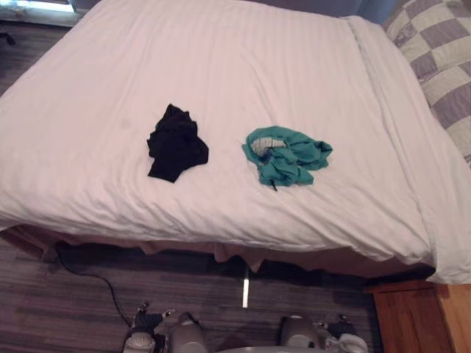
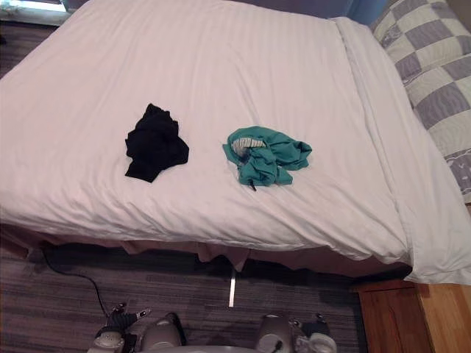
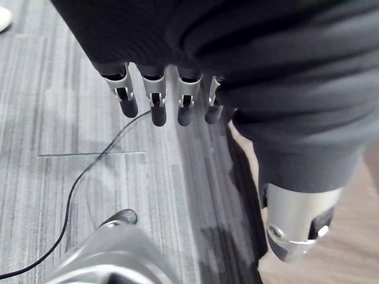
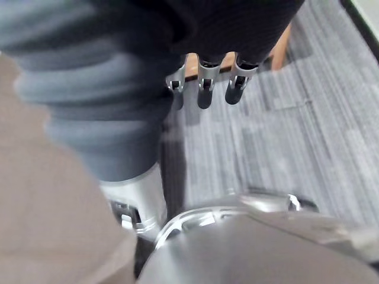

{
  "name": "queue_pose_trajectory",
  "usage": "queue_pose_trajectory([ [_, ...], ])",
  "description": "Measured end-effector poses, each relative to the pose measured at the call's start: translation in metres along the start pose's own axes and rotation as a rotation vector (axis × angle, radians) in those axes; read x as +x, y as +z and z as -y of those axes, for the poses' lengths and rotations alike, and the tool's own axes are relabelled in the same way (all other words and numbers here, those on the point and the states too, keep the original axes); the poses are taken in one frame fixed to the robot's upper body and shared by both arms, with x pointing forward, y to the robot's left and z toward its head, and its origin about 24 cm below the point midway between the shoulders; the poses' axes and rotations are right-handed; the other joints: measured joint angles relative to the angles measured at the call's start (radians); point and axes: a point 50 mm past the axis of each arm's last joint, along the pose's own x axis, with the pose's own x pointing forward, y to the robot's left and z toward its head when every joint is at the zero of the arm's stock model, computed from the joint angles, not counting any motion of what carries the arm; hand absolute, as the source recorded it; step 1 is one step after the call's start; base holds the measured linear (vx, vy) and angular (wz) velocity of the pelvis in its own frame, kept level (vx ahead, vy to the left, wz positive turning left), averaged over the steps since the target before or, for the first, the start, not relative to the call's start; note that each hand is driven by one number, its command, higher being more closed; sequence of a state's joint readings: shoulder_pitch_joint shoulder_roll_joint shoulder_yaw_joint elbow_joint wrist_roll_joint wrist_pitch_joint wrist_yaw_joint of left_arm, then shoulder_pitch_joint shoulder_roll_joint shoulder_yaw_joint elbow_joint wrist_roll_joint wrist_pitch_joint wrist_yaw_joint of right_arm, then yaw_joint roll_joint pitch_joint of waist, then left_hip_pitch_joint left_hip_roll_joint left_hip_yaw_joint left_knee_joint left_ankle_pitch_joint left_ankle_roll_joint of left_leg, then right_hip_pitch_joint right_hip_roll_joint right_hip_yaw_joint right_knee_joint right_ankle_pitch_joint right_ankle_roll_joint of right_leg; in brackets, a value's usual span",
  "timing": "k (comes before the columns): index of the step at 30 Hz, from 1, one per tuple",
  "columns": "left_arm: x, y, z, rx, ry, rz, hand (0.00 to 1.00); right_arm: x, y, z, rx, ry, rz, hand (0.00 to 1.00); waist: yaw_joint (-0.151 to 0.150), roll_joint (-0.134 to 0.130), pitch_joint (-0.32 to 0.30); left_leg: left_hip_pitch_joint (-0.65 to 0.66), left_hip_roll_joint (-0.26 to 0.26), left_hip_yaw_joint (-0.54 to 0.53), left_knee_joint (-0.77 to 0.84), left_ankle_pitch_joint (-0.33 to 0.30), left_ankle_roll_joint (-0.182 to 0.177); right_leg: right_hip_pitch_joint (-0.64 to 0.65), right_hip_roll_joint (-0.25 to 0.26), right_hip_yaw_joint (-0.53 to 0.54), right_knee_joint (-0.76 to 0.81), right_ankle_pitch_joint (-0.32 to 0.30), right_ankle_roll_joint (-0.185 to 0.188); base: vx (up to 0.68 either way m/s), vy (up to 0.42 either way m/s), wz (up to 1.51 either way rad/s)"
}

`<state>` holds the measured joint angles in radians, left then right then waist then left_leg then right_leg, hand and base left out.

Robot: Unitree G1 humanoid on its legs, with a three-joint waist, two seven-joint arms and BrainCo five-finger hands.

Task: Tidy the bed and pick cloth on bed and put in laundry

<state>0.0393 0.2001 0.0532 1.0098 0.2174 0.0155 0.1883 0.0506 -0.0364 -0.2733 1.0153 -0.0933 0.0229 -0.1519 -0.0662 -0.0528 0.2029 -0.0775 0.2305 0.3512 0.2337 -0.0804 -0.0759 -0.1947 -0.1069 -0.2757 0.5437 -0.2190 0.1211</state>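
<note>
On the white bed lie two crumpled cloths. A black cloth sits left of the middle, and a teal cloth lies a short way to its right. Both are near the bed's front edge. My left hand and right hand hang low over the floor in front of the bed, well short of the cloths. In the left wrist view the left hand's fingers are straight and hold nothing. The right hand's fingers are likewise straight and empty above the carpet.
A grey-and-white checked pillow lies at the bed's far right, beside a folded-back strip of duvet. Grey carpet runs along the bed's front. A wooden piece of furniture stands at the lower right corner.
</note>
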Motion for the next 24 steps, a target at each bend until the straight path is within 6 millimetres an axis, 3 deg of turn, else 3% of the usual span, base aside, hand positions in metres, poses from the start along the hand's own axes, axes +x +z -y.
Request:
queue_pose_trajectory([
  [1, 0.000, 0.001, 0.002, 0.005, -0.011, 0.004, 0.00, 0.000, 0.001, -0.001, -0.006, 0.006, 0.005, 0.00, 0.001, -0.002, 0.001, 0.013, -0.010, 0.005, -0.018, 0.004, 0.000, 0.000, 0.029, -0.001, -0.040, -0.004, -0.013, 0.08, 0.073, 0.20],
  [2, -0.001, 0.003, 0.009, 0.003, -0.034, 0.007, 0.00, 0.000, 0.002, -0.002, -0.017, 0.012, 0.014, 0.00, -0.001, -0.005, 0.008, 0.033, -0.040, 0.008, -0.043, 0.009, 0.002, 0.023, 0.075, 0.010, -0.179, 0.008, -0.093, 0.08, 0.072, -0.03],
  [3, -0.002, 0.010, 0.022, -0.010, -0.072, 0.022, 0.00, 0.001, 0.006, 0.001, -0.016, 0.005, 0.029, 0.00, 0.001, 0.026, 0.027, 0.062, -0.052, 0.007, -0.087, 0.023, -0.008, 0.080, 0.091, 0.018, -0.245, 0.050, -0.123, 0.07, 0.082, -0.05],
  [5, -0.003, 0.013, 0.025, -0.002, -0.091, 0.033, 0.00, 0.002, 0.009, 0.005, -0.017, -0.001, 0.043, 0.00, 0.005, 0.043, 0.035, 0.056, -0.069, 0.008, -0.081, 0.023, -0.006, 0.060, 0.085, 0.033, -0.225, 0.033, -0.152, 0.07, 0.056, 0.02],
  [7, -0.003, 0.024, 0.029, -0.010, -0.096, 0.066, 0.00, 0.002, 0.008, 0.006, -0.021, 0.001, 0.037, 0.00, -0.002, 0.047, 0.061, -0.022, -0.056, -0.007, 0.119, 0.000, -0.026, 0.060, 0.054, 0.034, -0.188, -0.008, -0.154, 0.05, -0.032, 0.18],
  [10, -0.003, 0.042, 0.025, -0.048, -0.072, 0.132, 0.00, 0.000, 0.003, 0.017, -0.029, -0.027, 0.031, 0.00, 0.020, 0.073, 0.103, -0.177, 0.038, -0.067, 0.581, 0.014, -0.078, 0.139, 0.045, 0.025, -0.162, -0.028, -0.169, 0.03, 0.018, -0.11],
  [12, -0.003, 0.046, 0.025, -0.069, -0.069, 0.143, 0.00, 0.000, 0.002, 0.018, -0.024, -0.042, 0.026, 0.00, 0.023, 0.075, 0.100, -0.200, 0.049, -0.068, 0.665, -0.004, -0.048, 0.168, 0.020, 0.040, -0.169, -0.029, -0.157, 0.10, 0.164, -0.37],
  [14, -0.003, 0.053, 0.032, -0.098, -0.078, 0.147, 0.00, 0.001, 0.005, 0.018, -0.006, -0.046, 0.028, 0.00, 0.021, 0.074, 0.098, -0.178, 0.054, -0.068, 0.470, -0.034, 0.004, 0.171, -0.005, 0.080, -0.215, -0.001, -0.115, 0.17, 0.221, -0.39],
  [16, -0.004, 0.052, 0.038, -0.101, -0.093, 0.137, 0.00, 0.003, 0.009, 0.018, -0.001, -0.045, 0.022, 0.00, 0.019, 0.079, 0.090, -0.119, 0.049, -0.123, 0.194, -0.025, -0.003, 0.151, -0.019, 0.114, -0.228, 0.018, -0.086, 0.23, 0.341, -0.41],
  [17, -0.005, 0.050, 0.042, -0.095, -0.102, 0.132, 0.00, 0.003, 0.009, 0.018, 0.007, -0.048, 0.014, 0.00, 0.016, 0.092, 0.082, -0.068, 0.045, -0.161, 0.022, 0.024, -0.028, 0.140, -0.026, 0.129, -0.230, 0.024, -0.062, 0.25, 0.482, -0.38],
  [18, -0.006, 0.049, 0.046, -0.097, -0.112, 0.123, 0.00, 0.004, 0.008, 0.022, 0.003, -0.057, 0.013, 0.00, 0.012, 0.107, 0.069, -0.025, 0.055, -0.166, -0.076, 0.172, -0.030, 0.136, -0.028, 0.142, -0.233, 0.014, -0.027, 0.21, 0.463, -0.20],
  [19, -0.006, 0.048, 0.047, -0.093, -0.117, 0.120, 0.00, 0.004, 0.008, 0.024, 0.001, -0.060, 0.011, 0.00, 0.006, 0.106, 0.063, -0.012, 0.046, -0.170, -0.097, 0.145, -0.069, 0.137, -0.032, 0.145, -0.234, 0.013, -0.008, 0.20, 0.471, 0.20],
  [21, -0.004, 0.053, 0.042, -0.043, -0.113, 0.144, 0.00, 0.002, 0.003, 0.013, 0.026, -0.041, -0.005, 0.00, -0.010, 0.049, 0.030, -0.007, -0.034, -0.175, -0.163, 0.137, -0.073, 0.142, -0.102, 0.145, -0.276, 0.033, 0.035, 0.13, 0.354, 0.44],
  [24, -0.003, 0.049, 0.036, 0.017, -0.107, 0.149, 0.00, 0.000, 0.002, 0.003, 0.010, -0.016, -0.002, 0.00, 0.002, 0.002, 0.011, 0.054, -0.106, -0.149, -0.191, 0.128, -0.057, 0.175, -0.171, 0.174, -0.270, 0.057, 0.067, 0.08, 0.211, 0.05],
])
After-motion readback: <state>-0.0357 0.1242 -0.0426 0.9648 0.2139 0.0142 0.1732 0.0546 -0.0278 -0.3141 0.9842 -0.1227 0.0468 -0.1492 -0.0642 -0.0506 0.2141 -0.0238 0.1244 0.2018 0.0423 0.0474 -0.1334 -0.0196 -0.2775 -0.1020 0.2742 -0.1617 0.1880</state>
